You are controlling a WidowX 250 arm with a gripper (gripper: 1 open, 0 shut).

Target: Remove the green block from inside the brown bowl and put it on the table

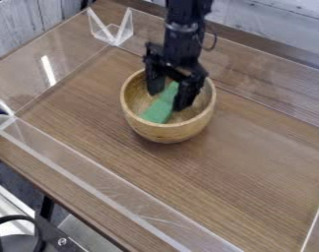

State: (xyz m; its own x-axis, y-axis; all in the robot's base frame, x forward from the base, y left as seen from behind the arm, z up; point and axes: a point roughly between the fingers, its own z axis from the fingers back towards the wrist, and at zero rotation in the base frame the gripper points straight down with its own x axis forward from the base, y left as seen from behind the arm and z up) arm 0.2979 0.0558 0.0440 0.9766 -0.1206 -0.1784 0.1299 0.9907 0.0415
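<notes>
A light tan brown bowl (139,125) sits on the wood-grain table (241,167), a little left of centre. Inside it a bright green block (157,109) leans against the inner wall, its upper end hidden behind the fingers. My black gripper (169,94) points almost straight down into the bowl, open, with one finger on each side of the block's upper end. I cannot tell whether the fingers touch the block.
Low clear acrylic walls (25,148) run along the table's edges. A clear acrylic bracket (112,30) stands at the far left corner. Bare wood-grain surface lies to the right of the bowl and in front of it.
</notes>
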